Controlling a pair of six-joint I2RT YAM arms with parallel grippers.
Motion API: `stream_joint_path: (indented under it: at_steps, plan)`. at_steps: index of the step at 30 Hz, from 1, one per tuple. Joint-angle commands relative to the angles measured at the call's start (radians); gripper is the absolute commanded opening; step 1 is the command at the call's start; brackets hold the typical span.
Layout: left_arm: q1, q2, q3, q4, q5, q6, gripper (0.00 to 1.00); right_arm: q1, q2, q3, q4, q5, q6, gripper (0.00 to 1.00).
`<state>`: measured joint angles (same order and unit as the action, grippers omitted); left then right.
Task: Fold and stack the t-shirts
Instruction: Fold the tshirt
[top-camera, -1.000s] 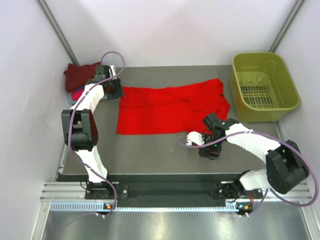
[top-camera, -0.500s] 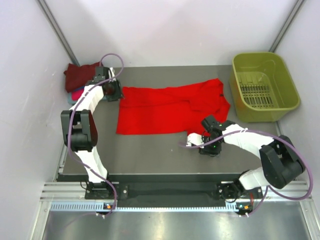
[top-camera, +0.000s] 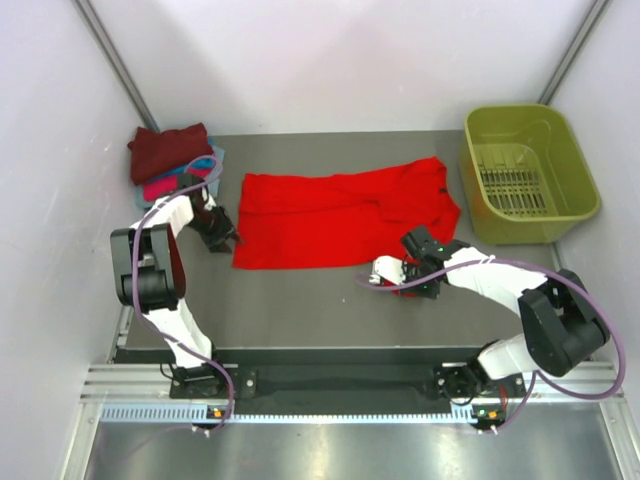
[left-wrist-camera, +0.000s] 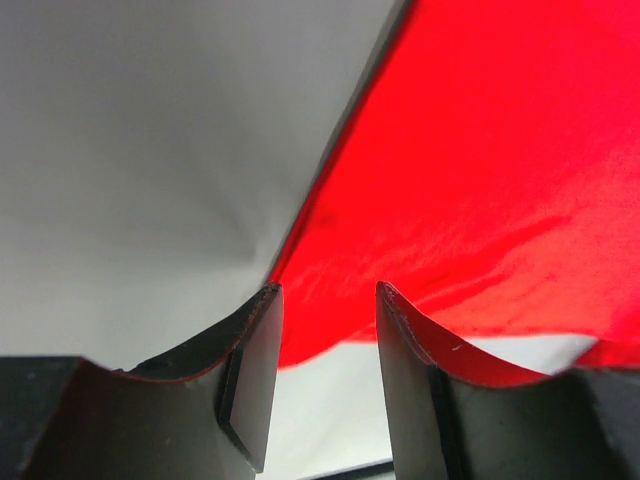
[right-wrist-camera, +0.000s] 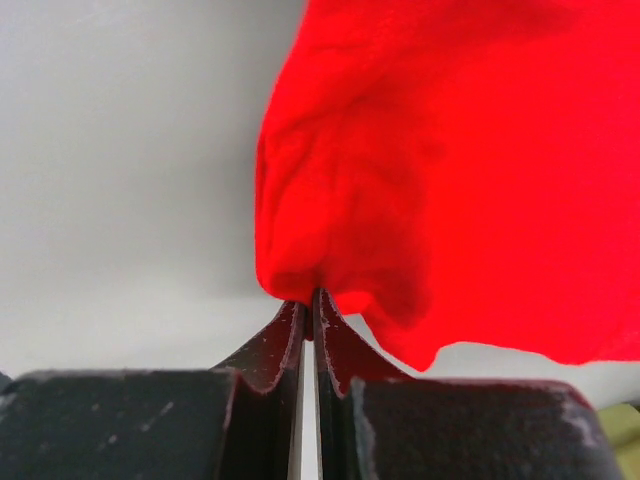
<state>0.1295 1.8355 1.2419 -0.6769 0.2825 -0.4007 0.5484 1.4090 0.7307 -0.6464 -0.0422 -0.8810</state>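
A bright red t-shirt (top-camera: 340, 215) lies spread flat on the dark mat, its right part bunched. My right gripper (top-camera: 413, 243) sits at that shirt's near right edge. In the right wrist view the gripper (right-wrist-camera: 312, 295) is shut on a pinched fold of the red cloth (right-wrist-camera: 460, 170). My left gripper (top-camera: 231, 238) is low beside the shirt's near left corner. It (left-wrist-camera: 328, 292) stands open with nothing between its fingers, the red hem (left-wrist-camera: 480, 180) just ahead. A folded stack of t-shirts (top-camera: 165, 152), maroon on top with pink (top-camera: 160, 187) under it, rests at the back left.
An olive-green plastic basket (top-camera: 575, 170) stands at the back right, on the mat. White walls close in on both sides and the back. Purple cables loop off both arms. Bare mat (top-camera: 300, 300) lies in front of the shirt.
My right gripper has shut on the red shirt's near edge after shifting slightly toward it. My left arm swung from beside the stack down to the shirt's near left corner.
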Motion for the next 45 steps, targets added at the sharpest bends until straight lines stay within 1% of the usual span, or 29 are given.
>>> stream_joint_path:
  at_steps: [1,13,22,26,29,30,32,33,34,35,40,42,43,44,45]
  plan:
    - [0.025,-0.068,-0.042,-0.041,0.084,-0.056,0.48,0.007,-0.015,0.071,0.028,0.008,0.037,0.00]
    - [0.064,-0.084,-0.167,-0.035,0.130,-0.101,0.50,-0.013,-0.013,0.081,0.039,0.016,0.040,0.00]
    - [0.088,-0.134,-0.188,-0.072,0.086,-0.090,0.50,-0.019,-0.016,0.069,0.048,0.008,0.043,0.00]
    - [0.090,-0.124,-0.200,-0.059,0.078,-0.096,0.49,-0.018,-0.010,0.070,0.054,0.007,0.043,0.00]
    - [0.091,-0.101,-0.206,-0.036,0.092,-0.112,0.46,-0.021,-0.008,0.075,0.059,0.007,0.043,0.00]
    - [0.090,-0.082,-0.206,-0.029,0.096,-0.115,0.42,-0.019,-0.007,0.075,0.059,0.007,0.045,0.00]
    - [0.091,-0.064,-0.202,-0.018,0.109,-0.118,0.30,-0.021,-0.005,0.078,0.060,0.008,0.043,0.00]
    - [0.091,-0.050,-0.193,-0.016,0.109,-0.118,0.15,-0.021,-0.007,0.076,0.060,0.011,0.045,0.00]
    - [0.090,-0.045,-0.188,-0.013,0.110,-0.116,0.05,-0.022,-0.010,0.076,0.062,0.013,0.043,0.00]
    - [0.090,-0.042,-0.176,-0.019,0.107,-0.113,0.00,-0.024,-0.012,0.079,0.062,0.015,0.043,0.00]
    - [0.090,-0.079,-0.124,-0.042,0.135,-0.084,0.00,-0.054,-0.027,0.121,0.085,0.033,0.099,0.00]
    - [0.090,-0.113,-0.078,-0.050,0.165,-0.056,0.00,-0.114,-0.025,0.160,0.087,0.025,0.157,0.00]
    - [0.090,-0.120,-0.059,-0.050,0.167,-0.050,0.00,-0.140,-0.016,0.211,0.090,0.016,0.180,0.00]
    - [0.090,-0.125,-0.014,-0.053,0.168,-0.040,0.00,-0.203,-0.010,0.240,0.093,0.008,0.203,0.00]
    - [0.091,-0.130,0.011,-0.053,0.173,-0.033,0.00,-0.235,-0.002,0.269,0.094,-0.001,0.242,0.00]
